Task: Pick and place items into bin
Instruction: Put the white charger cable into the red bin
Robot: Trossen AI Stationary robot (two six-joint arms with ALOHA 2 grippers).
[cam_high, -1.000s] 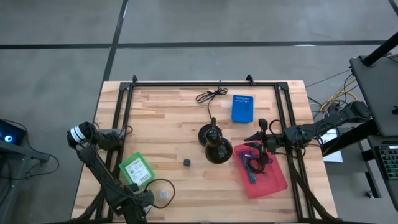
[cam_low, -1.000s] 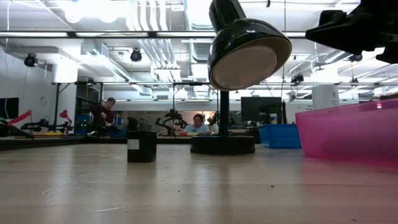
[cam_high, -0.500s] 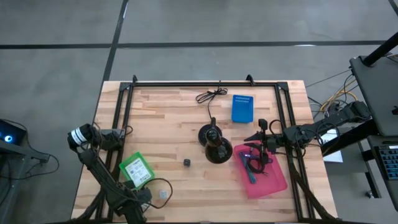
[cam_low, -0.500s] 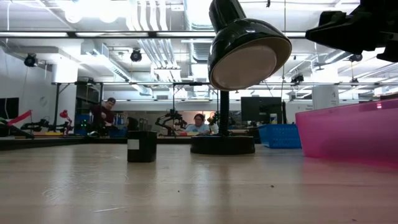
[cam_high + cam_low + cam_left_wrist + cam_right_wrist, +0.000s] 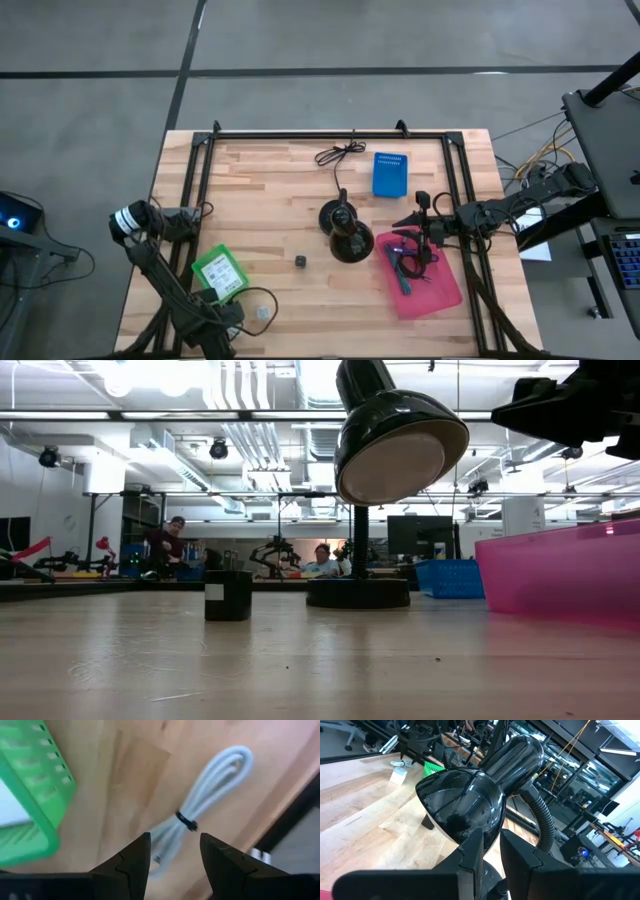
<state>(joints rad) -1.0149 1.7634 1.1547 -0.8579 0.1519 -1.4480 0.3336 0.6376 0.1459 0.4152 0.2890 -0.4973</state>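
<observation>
High view first, working from nine o'clock across to three. My left gripper (image 5: 240, 318) sits low at about seven o'clock on the table (image 5: 270, 190), next to the green basket (image 5: 219, 273). In my left wrist view its fingers stand partly apart with nothing between them, poised over a pale coiled cable (image 5: 200, 815) bound with a black tie, which lies on the wood just beside the basket. That cable looks like my next pick. Toward the centre, at about six o'clock, the tiny black cube (image 5: 300, 261) is on the bare wood, not yet binned. Just right of it stands the black lamp (image 5: 345, 232), which I leave alone. At twelve o'clock the lamp's thin black cord (image 5: 338, 153) lies bundled, with a blue box (image 5: 390, 174) beside it. At four o'clock, the pink bin (image 5: 425, 280) already holds some cables and a blue item. My right gripper (image 5: 425, 232) hovers over the bin's far edge, fingers nearly closed and empty. I judge the job roughly half done: one cable, a small white block and the cube remain.
</observation>
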